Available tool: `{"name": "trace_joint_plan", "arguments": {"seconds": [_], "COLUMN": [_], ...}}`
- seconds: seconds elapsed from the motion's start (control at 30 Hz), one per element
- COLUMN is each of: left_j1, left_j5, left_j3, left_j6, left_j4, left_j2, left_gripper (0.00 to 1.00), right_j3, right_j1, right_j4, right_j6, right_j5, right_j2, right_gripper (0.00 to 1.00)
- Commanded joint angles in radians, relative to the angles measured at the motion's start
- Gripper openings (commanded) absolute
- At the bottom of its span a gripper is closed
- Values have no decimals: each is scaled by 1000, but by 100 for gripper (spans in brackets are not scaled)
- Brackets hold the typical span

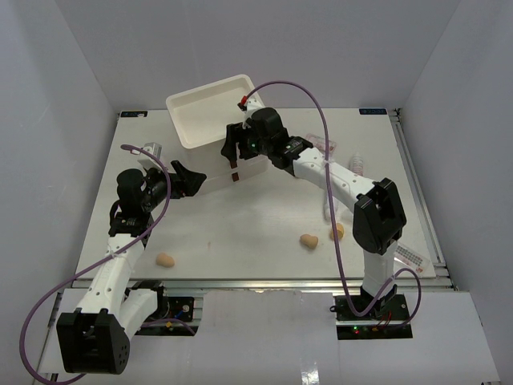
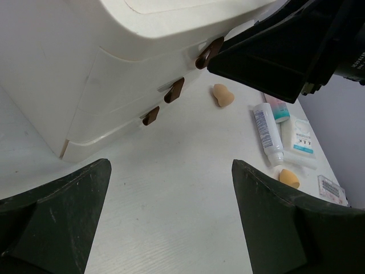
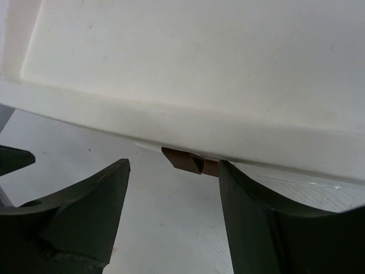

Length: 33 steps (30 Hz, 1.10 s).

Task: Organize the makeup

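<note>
The makeup lies loose on the table: tan sponges point(image 1: 165, 259) point(image 1: 309, 241) point(image 1: 337, 232), a white tube point(image 2: 267, 127), clear sachets point(image 2: 299, 142) and a flat packet point(image 1: 409, 255). In the left wrist view one sponge point(image 2: 223, 95) lies in front of the white drawer box point(image 1: 212, 112) and another point(image 2: 288, 178) beside the tube. My right gripper point(image 1: 232, 152) point(image 3: 173, 171) is open at the box's front, a brown drawer handle point(image 3: 191, 161) just past its fingertips, close to the right finger. My left gripper point(image 1: 191, 178) point(image 2: 170, 171) stands wide open over bare table, left of the box front, holding nothing.
The box has three brown handles down its front point(image 2: 210, 52) point(image 2: 174, 90) point(image 2: 150, 116). The right arm's black gripper body point(image 2: 285, 57) hangs by the top handle. White walls enclose the table point(image 1: 264, 208) at the back and both sides.
</note>
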Motion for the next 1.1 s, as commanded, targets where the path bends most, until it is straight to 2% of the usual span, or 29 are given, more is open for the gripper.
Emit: {"name": "trace_joint_plan", "arguments": {"seconds": [0.0,0.07,0.23,0.33,1.07], "left_j1": [0,0,0,0,0], "left_j5": [1,1,2,2,5], "left_j3": [36,38,36,37,36], "left_j6": [8,8,8,8,5], "left_j4": [5,5,4,5,5], "left_j2": [-19,-18,-18,-19,-20], "left_gripper": [98,98,98,98,98], "right_j3": [82,86,75,58,-244], "right_j1": [26,32,43,41,42], "right_j4": [2,-5,-11,-11,32], "right_j6": [-13,-15,-16,-20,-33], "right_j5": [136,162,193,187,84], "right_j2": [35,40,38,27,-214], "right_gripper": [67,60,16,8,8]}}
